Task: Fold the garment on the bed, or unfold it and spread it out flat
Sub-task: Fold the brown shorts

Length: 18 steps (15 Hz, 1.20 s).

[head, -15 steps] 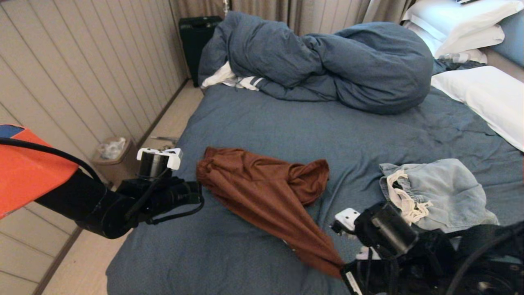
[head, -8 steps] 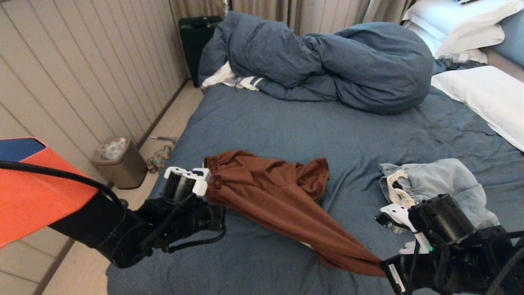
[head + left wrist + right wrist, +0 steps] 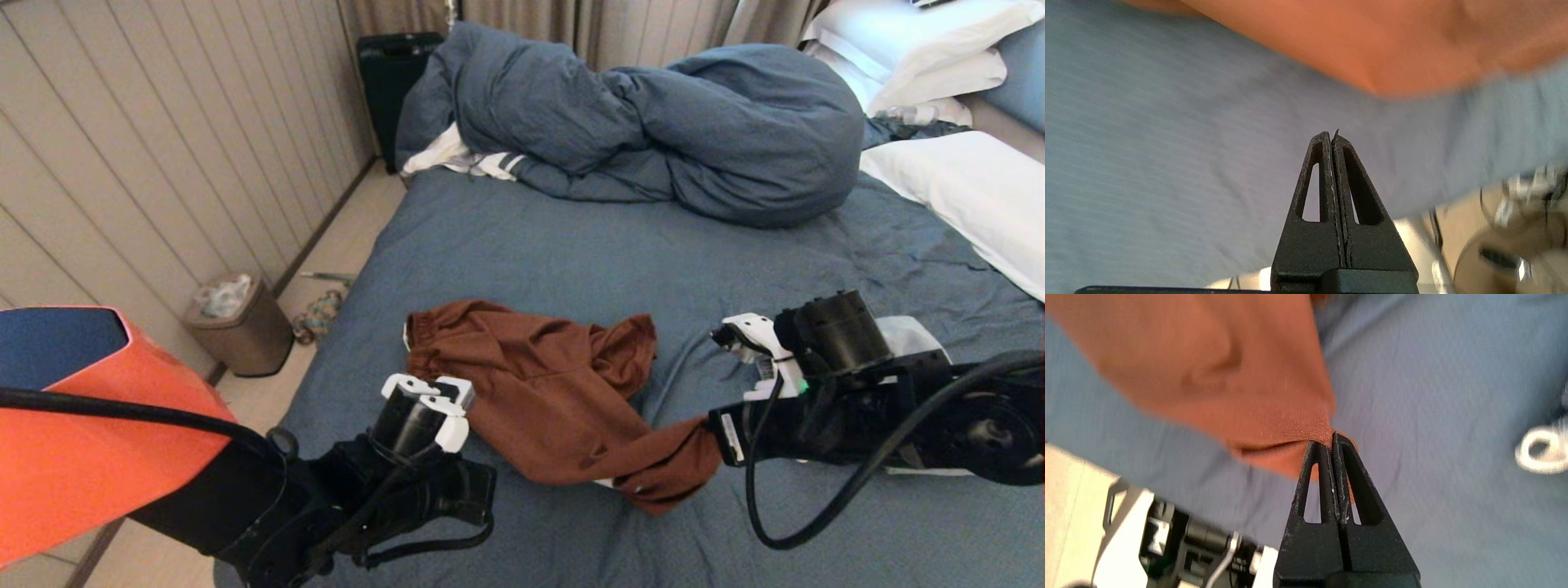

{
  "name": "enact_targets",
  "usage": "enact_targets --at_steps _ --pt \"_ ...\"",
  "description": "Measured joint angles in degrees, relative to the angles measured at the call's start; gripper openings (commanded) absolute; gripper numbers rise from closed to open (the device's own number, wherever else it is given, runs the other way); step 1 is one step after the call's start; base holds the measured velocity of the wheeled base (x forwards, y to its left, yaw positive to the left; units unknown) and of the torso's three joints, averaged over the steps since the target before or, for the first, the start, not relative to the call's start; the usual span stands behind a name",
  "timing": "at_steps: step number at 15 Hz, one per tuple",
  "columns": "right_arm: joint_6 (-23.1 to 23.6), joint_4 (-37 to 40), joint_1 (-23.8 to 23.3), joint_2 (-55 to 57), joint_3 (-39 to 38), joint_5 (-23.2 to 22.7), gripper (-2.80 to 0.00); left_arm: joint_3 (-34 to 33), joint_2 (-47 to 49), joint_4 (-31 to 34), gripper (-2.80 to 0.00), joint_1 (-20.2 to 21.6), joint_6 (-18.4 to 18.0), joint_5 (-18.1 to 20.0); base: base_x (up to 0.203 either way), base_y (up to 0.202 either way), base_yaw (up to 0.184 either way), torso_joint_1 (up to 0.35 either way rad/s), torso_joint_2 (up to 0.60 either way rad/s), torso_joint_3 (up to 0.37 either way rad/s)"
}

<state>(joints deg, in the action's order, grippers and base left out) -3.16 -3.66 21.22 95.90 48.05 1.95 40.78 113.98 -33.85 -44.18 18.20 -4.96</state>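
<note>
Shorts point(image 3: 539, 392) on bed point(image 3: 571, 253), near front edge. Duvet point(image 3: 653, 122) behind, pillows point(image 3: 963, 180) far right. Bin point(image 3: 237, 322) on floor left of bed.

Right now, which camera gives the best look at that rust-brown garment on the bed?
The head view: it shows the whole rust-brown garment crumpled on the bed. The right wrist view shows only the corner pinched in the right gripper. The left wrist view shows just a blurred edge beyond the shut, empty left gripper.
</note>
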Motion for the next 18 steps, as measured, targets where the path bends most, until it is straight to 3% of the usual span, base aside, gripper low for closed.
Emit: enact_targets --at_steps 4,10,15,18 --pt "0.1 0.0 -0.4 3.2 2.9 0.0 -2.8 2.2 4.3 0.0 -2.8 -1.3 -2.2 -0.7 0.0 0.0 0.0 0.0 0.0 0.0" --pt "-0.1 0.0 0.1 1.7 1.3 -0.1 -2.8 18.9 13.6 3.5 -2.8 11.4 -9.3 -2.1 0.0 0.0 0.0 0.0 0.0 0.0" --pt "-0.3 -0.1 1.5 -0.4 -0.8 -0.9 -2.8 36.1 21.0 10.1 -2.8 19.3 -10.0 -2.0 0.0 0.0 0.0 0.0 0.0 0.0" --pt "-0.4 -0.2 2.8 -1.5 -2.0 -0.9 -2.8 45.5 24.4 14.9 -2.8 21.7 -9.3 -1.9 0.0 0.0 0.0 0.0 0.0 0.0"
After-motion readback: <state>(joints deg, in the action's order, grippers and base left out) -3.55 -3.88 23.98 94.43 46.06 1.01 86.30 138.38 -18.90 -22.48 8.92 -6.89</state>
